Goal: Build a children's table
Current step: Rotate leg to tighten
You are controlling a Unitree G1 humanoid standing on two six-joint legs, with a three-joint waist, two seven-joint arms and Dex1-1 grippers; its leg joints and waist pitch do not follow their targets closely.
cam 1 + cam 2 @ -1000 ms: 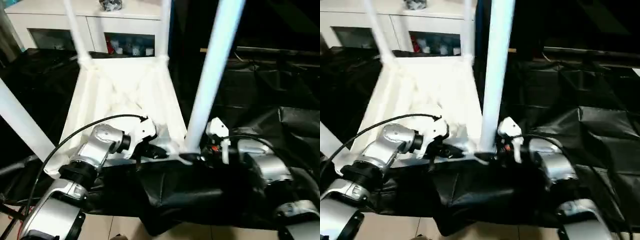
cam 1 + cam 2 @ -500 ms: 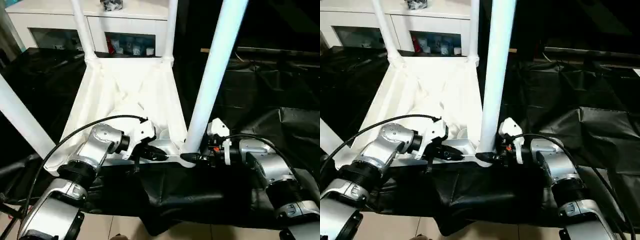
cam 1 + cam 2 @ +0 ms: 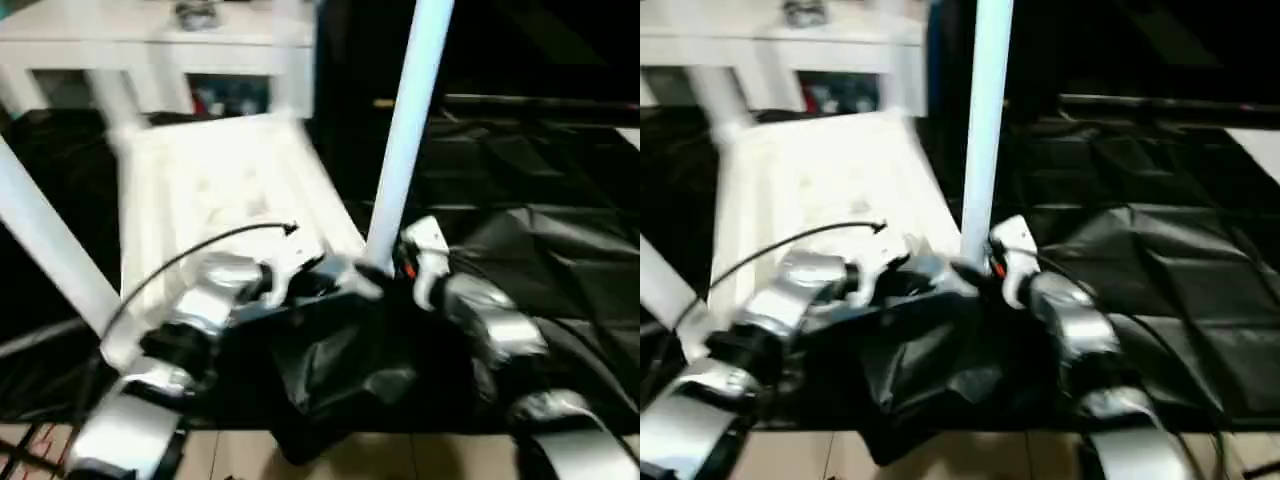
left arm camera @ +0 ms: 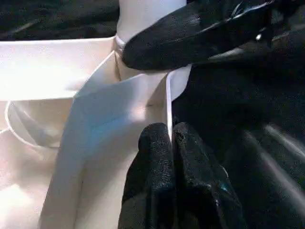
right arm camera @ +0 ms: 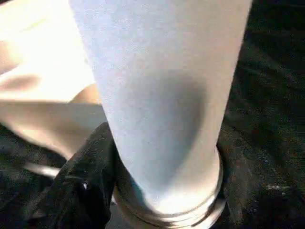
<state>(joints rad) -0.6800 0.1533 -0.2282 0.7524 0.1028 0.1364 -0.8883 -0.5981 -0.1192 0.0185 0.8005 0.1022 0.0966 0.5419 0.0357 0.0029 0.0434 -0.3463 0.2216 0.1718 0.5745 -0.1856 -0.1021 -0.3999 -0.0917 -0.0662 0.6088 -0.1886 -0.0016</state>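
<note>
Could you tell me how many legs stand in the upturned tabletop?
4: near right leg at the right hand; near left leg; two blurred at the far corners.

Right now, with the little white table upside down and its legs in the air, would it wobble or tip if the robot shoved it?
Probably it slides rather than tips: the table top lies flat and wide on the black sheet. It looks like thin ribbed plastic, so likely light. The near leg stands tall above its corner socket, so a push high up might rock it.
</note>
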